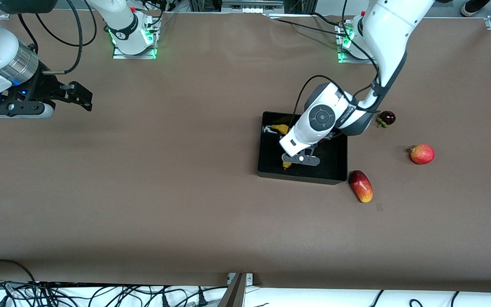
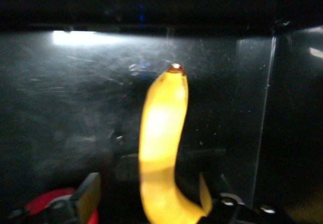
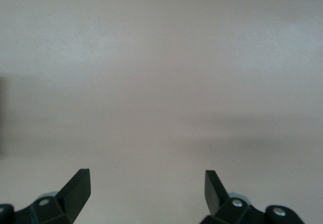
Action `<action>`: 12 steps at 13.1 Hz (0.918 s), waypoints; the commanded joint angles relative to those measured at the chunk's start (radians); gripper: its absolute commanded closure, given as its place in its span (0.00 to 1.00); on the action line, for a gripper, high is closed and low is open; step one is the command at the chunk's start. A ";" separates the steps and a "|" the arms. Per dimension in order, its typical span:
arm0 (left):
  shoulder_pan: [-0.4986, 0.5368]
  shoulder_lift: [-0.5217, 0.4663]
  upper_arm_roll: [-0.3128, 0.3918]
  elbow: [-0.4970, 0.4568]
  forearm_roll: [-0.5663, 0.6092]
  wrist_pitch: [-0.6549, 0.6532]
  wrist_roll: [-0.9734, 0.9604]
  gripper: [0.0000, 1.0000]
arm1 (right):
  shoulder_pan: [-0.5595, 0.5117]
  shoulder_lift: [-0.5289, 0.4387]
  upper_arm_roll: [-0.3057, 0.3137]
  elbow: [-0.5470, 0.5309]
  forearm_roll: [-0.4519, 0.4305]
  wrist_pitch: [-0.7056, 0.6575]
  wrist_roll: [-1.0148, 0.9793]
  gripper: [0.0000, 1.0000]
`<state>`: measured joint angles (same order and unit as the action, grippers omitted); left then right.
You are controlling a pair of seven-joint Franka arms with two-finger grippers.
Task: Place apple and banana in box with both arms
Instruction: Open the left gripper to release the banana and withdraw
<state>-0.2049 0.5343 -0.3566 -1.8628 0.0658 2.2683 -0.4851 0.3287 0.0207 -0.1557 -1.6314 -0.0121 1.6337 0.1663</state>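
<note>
The black box (image 1: pixel 301 176) sits toward the left arm's end of the table. The yellow banana (image 1: pixel 280 128) lies inside it, mostly hidden under the left arm. My left gripper (image 1: pixel 300 161) is down in the box. In the left wrist view (image 2: pixel 149 183) its jaws stand apart with the banana (image 2: pixel 162 128) lying between them on the box floor (image 2: pixel 75 98), close to one finger. A red round shape (image 2: pixel 50 204) shows partly beside the other finger; I cannot tell whether it is the apple. My right gripper (image 1: pixel 84 99) is open and empty (image 3: pixel 147 183) and waits over bare table.
Outside the box lie a red-and-yellow oblong fruit (image 1: pixel 361 186) near its front corner, a red-orange round fruit (image 1: pixel 422 154) toward the left arm's end, and a small dark fruit (image 1: pixel 386 117) beside the left arm. Cables run along the table's front edge.
</note>
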 commanded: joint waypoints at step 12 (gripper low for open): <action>0.182 -0.454 0.151 0.318 -0.044 -0.760 0.279 0.00 | -0.013 0.007 0.010 0.019 -0.008 -0.005 -0.013 0.00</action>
<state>-0.0218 0.0728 -0.2221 -1.6527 0.0339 1.6179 -0.2883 0.3286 0.0209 -0.1558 -1.6306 -0.0121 1.6340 0.1663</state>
